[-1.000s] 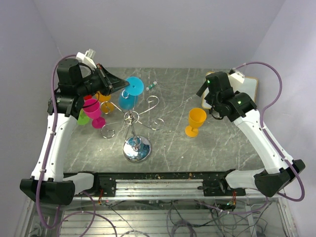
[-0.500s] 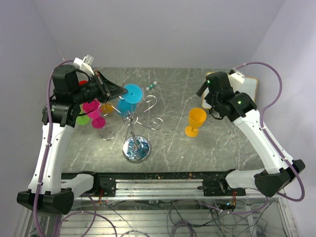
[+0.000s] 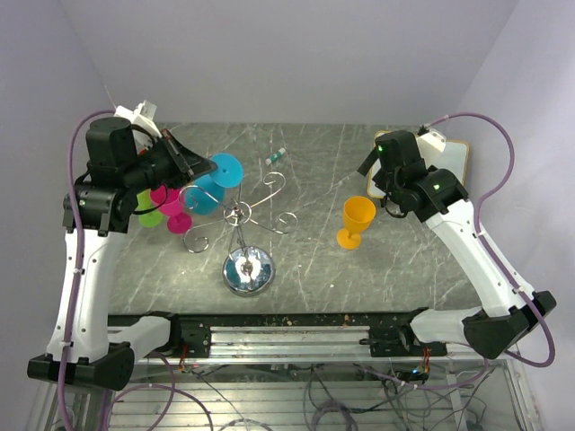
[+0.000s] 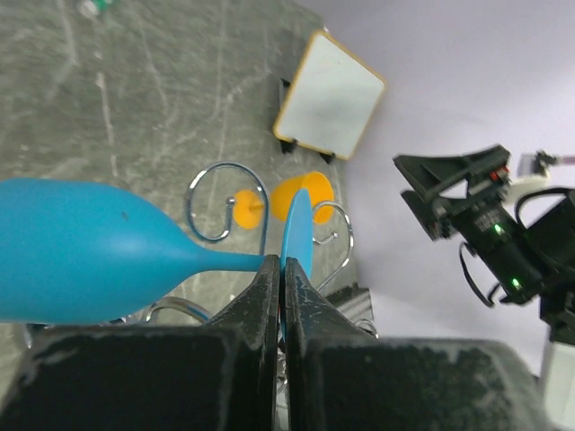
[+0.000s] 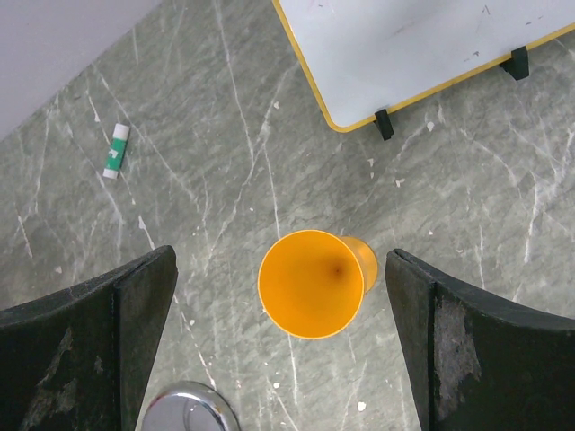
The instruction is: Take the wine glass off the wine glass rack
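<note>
Now | left claw pinches blue wine glass, moved leftward | right claw spread

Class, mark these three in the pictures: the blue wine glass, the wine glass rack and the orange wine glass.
blue wine glass [image 4: 81,260]: left wrist view, on its bowl.
wine glass rack [image 3: 248,269]: top external view, on its round base.
orange wine glass [image 5: 312,283]: right wrist view, inside its bowl.

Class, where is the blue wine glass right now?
Top view, left rear: the blue wine glass is held by its stem in the left gripper, beside the wine glass rack.
</note>
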